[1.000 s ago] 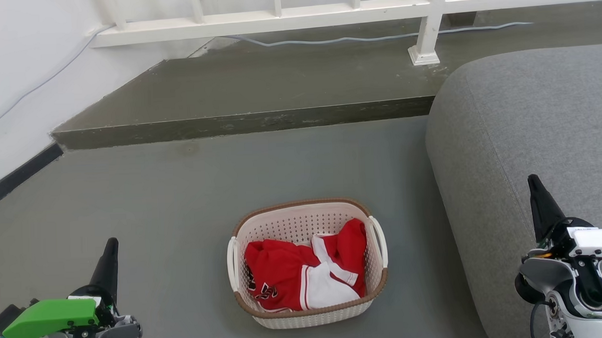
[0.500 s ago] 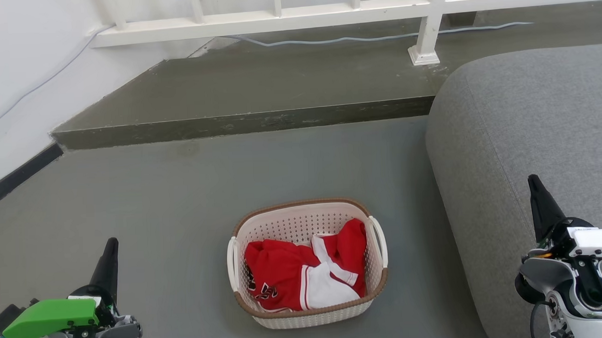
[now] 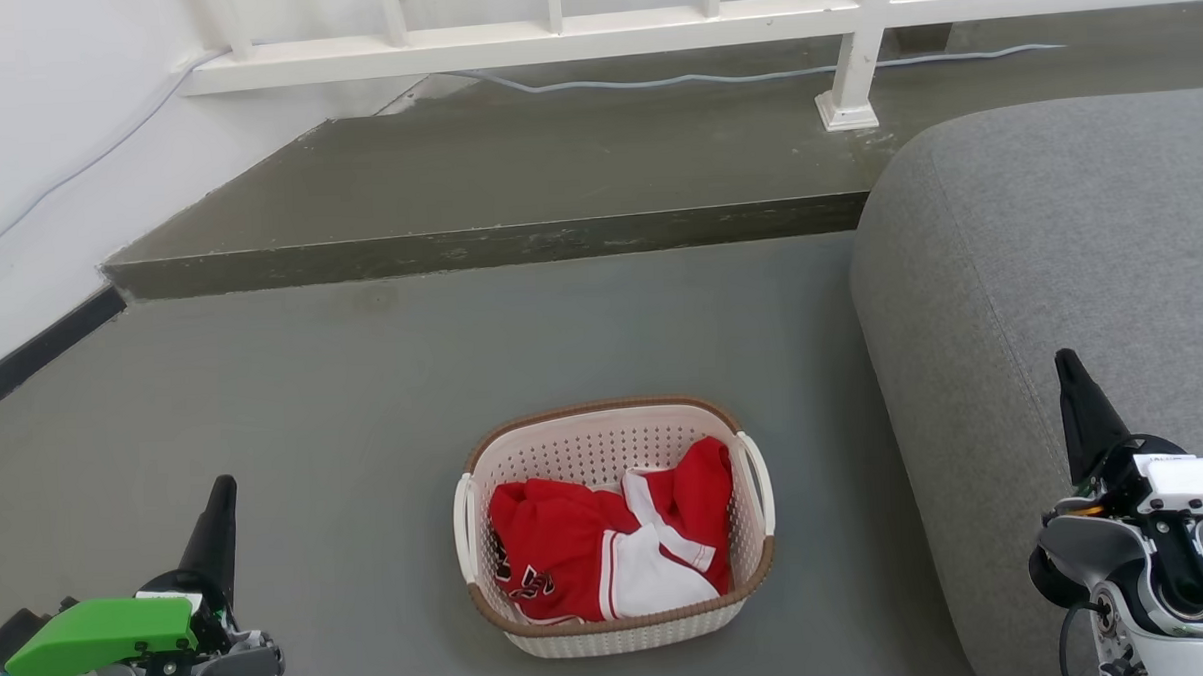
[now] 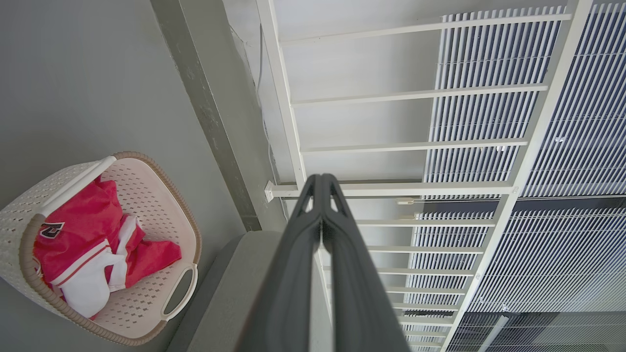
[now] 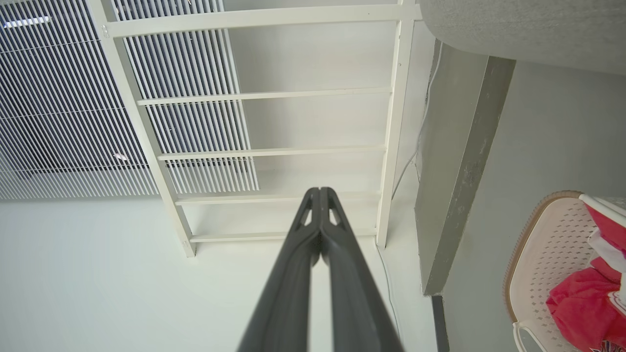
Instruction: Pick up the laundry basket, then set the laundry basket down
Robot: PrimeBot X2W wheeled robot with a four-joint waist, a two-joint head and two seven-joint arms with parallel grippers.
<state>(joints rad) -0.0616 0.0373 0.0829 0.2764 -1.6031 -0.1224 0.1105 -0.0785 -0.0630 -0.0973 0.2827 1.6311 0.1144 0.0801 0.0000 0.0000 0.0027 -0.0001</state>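
Nothing is moving between the earlier head views and this one: both arms and the basket are sitting exactly where they were. The laundry basket [image 3: 585, 449] is standing upright on the grey floor [image 3: 363, 386], in the lower middle of the head view, between the two arms and well apart from each. A red and white garment [image 3: 569, 539] is lying crumpled inside it, below the brown rim. One white handle [image 3: 462, 513] is facing the robot's left side and the other handle [image 3: 760, 483] is facing the grey sofa [image 3: 1058, 242], which is standing just beside the basket on the robot's right.

The left gripper [image 3: 222, 491] is hanging at the lower left over bare floor, its fingers pointing up the view. In the left wrist view its two dark fingers are lying pressed together along their length, holding nothing. The right gripper [image 3: 1066, 362] is hanging at the lower right in front of the sofa, and in the right wrist view its fingers are likewise lying pressed together with nothing between them. Neither gripper is touching the basket.

Beyond the basket a low concrete step [image 3: 506, 171] is running across the floor, with a white railing [image 3: 551, 30] standing on it and a pale cable [image 3: 702, 77] trailing along its far side. A white wall [image 3: 33, 118] is closing the scene on the left.
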